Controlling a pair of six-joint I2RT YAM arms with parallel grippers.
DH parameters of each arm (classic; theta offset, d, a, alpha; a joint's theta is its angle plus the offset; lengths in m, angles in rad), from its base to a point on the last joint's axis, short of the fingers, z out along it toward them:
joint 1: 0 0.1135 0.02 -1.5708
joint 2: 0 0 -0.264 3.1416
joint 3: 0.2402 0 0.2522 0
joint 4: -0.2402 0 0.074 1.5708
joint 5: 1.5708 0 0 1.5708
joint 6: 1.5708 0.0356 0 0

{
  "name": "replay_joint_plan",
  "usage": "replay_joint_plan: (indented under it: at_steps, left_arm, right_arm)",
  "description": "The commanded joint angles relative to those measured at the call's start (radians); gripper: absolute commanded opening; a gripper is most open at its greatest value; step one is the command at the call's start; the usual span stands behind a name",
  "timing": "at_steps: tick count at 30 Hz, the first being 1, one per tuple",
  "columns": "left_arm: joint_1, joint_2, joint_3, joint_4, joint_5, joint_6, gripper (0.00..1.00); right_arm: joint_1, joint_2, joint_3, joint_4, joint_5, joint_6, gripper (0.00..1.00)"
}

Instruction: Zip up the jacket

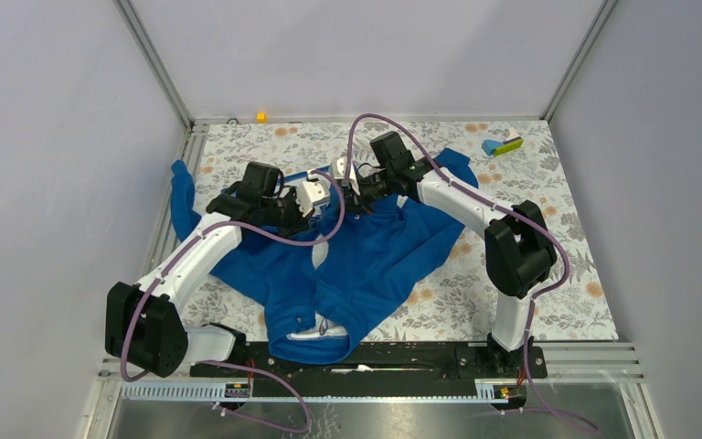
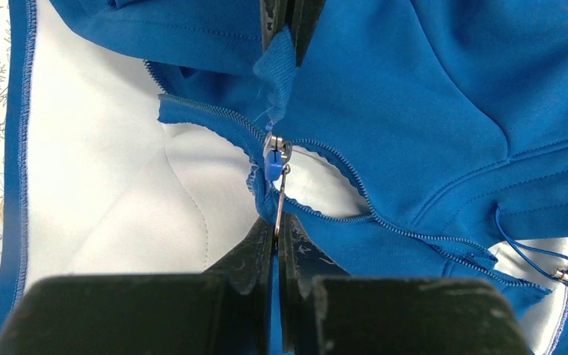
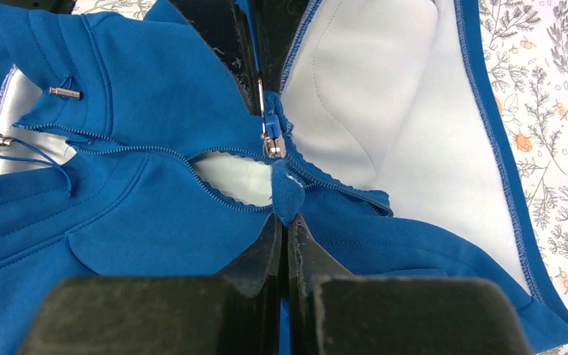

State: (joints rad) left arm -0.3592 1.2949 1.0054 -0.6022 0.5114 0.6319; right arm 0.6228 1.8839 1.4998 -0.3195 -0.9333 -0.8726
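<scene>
**Both grippers clenched at the zipper slider**

The left gripper is clamped on the thin silver metal zipper pull. The pull hangs from a small metal slider with a blue tab. Facing it, at 12 o'clock in the left wrist view, the right gripper pinches a small flap of the royal-blue fabric jacket. Toothed zipper tapes part beside the slider over smooth white lining. The jacket lies rumpled mid-table on the floral-print tablecloth, a white-lined end toward 6 o'clock.
</scene>
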Motion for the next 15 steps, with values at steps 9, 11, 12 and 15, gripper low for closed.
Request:
replay_joint_plan:
  at_steps: [9,11,12,15]
  left_arm:
    - [-0.004,-0.040,-0.008,0.047,0.002,0.006,0.00]
    - [-0.004,-0.040,-0.010,0.047,0.005,0.006,0.00]
    - [-0.004,-0.039,-0.010,0.047,0.005,0.007,0.00]
    - [-0.004,-0.034,-0.008,0.044,0.008,0.008,0.00]
  right_arm:
    - [0.012,-0.037,0.027,-0.033,-0.032,-0.033,0.00]
    - [0.012,-0.036,0.024,-0.015,-0.033,-0.021,0.00]
    - [0.011,-0.035,0.020,0.000,-0.030,-0.012,0.00]
    - [0.012,-0.036,0.008,0.030,-0.015,0.009,0.00]
